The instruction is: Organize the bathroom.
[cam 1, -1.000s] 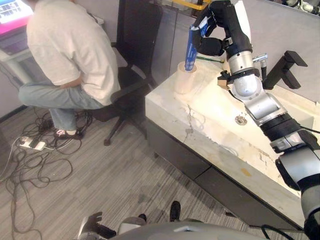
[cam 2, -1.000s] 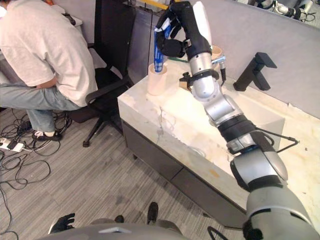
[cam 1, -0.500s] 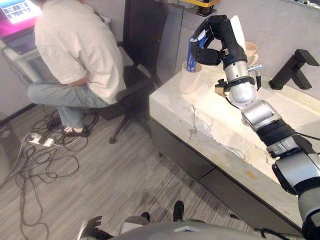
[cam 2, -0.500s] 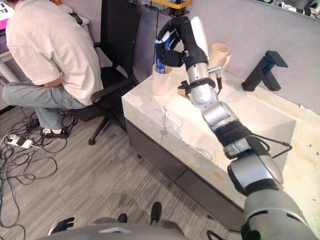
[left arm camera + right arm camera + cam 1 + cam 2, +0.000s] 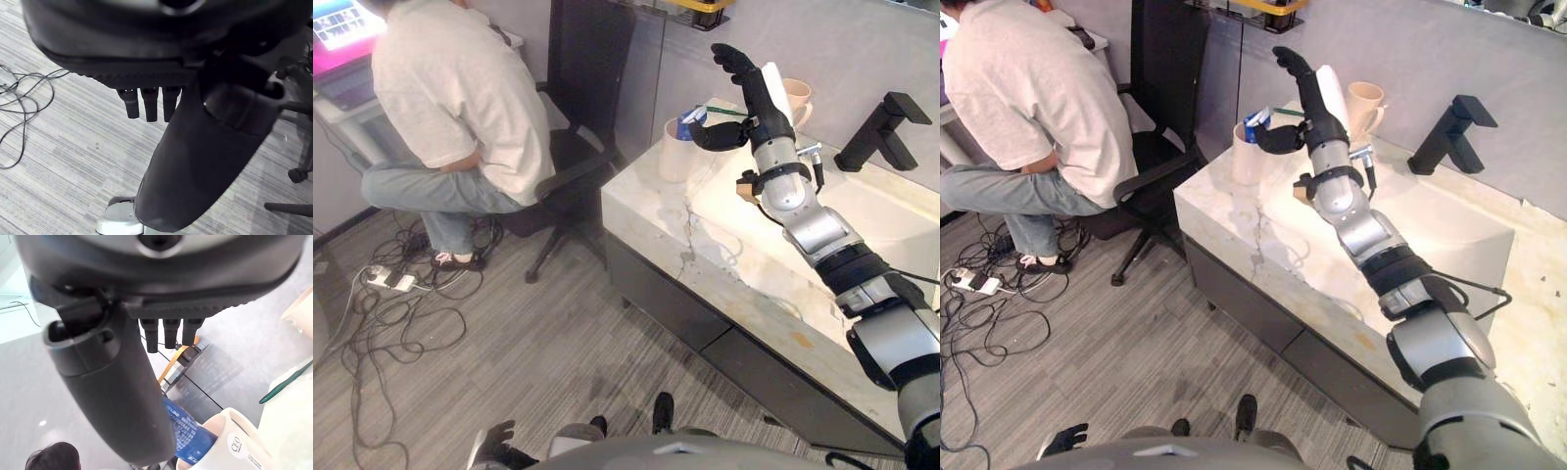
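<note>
The right robot hand (image 5: 744, 93) hangs with fingers spread above the tabletop's (image 5: 744, 264) far corner, just beside a cup (image 5: 676, 149) holding a blue tube (image 5: 690, 121). A mug (image 5: 796, 98) and black faucet (image 5: 884, 132) line the wall behind; the basin (image 5: 862, 220) lies partly hidden beneath the right arm.
</note>
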